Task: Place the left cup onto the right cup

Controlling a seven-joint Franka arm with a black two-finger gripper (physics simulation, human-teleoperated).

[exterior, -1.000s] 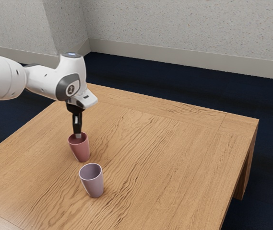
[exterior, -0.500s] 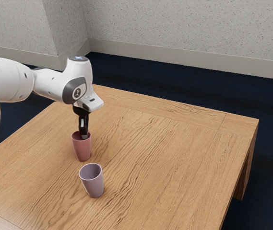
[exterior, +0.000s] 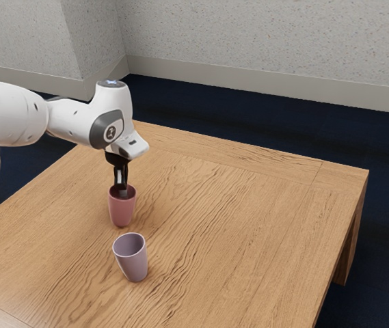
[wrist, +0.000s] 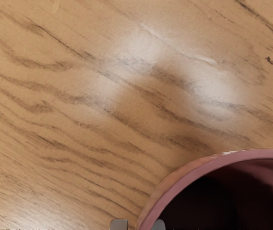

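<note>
Pink cup (exterior: 122, 207) sits upright, gripper (exterior: 121, 190) clamped on its rim, one finger in, one out. Purple cup (exterior: 130, 257) stands on the table (exterior: 249, 219) just beside it, not touching, nearer the ext. cam.

The pink cup (exterior: 122, 208) was upright, its open mouth facing up and its inside dark, over the exterior view's left part of the bench (exterior: 249, 205). The purple cup (exterior: 130, 258), of similar tapered shape, stood upright nearer the camera, close but apart.
</note>
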